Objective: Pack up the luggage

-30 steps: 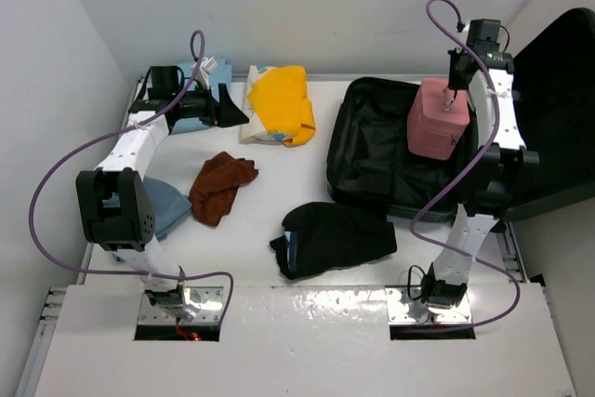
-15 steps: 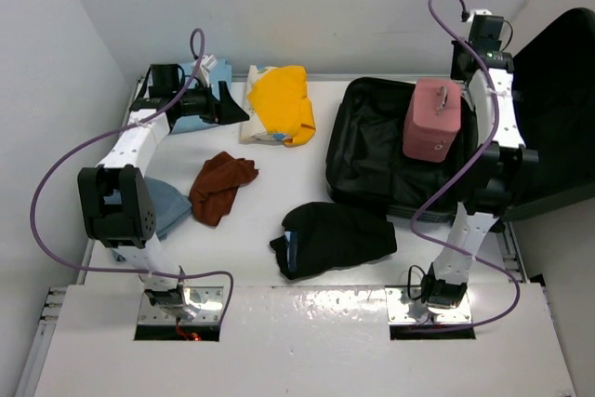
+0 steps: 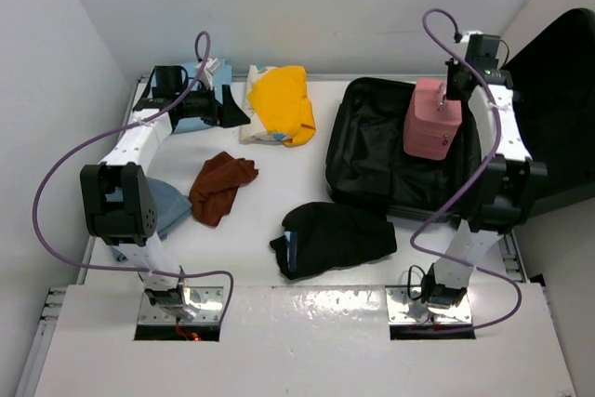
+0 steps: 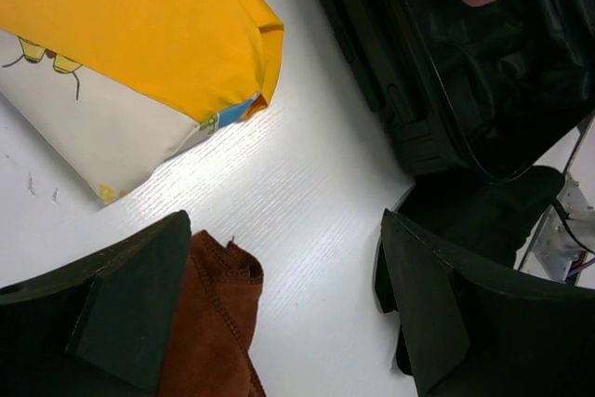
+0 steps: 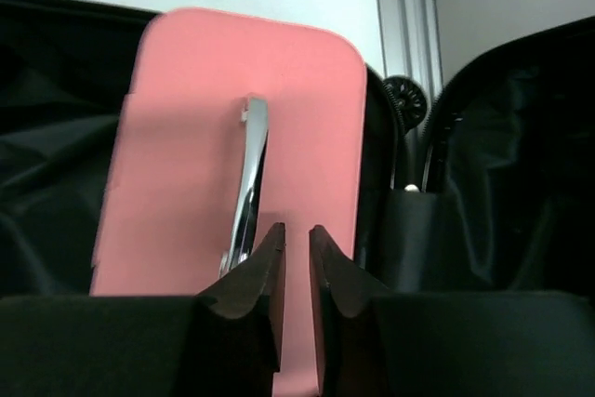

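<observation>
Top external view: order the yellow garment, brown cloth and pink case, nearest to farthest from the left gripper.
1. yellow garment, right beside the left gripper.
2. brown cloth, toward the near edge.
3. pink case, at the luggage, far right.

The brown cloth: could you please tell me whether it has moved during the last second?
No. The brown cloth sits at the same spot left of the luggage as before.
</observation>
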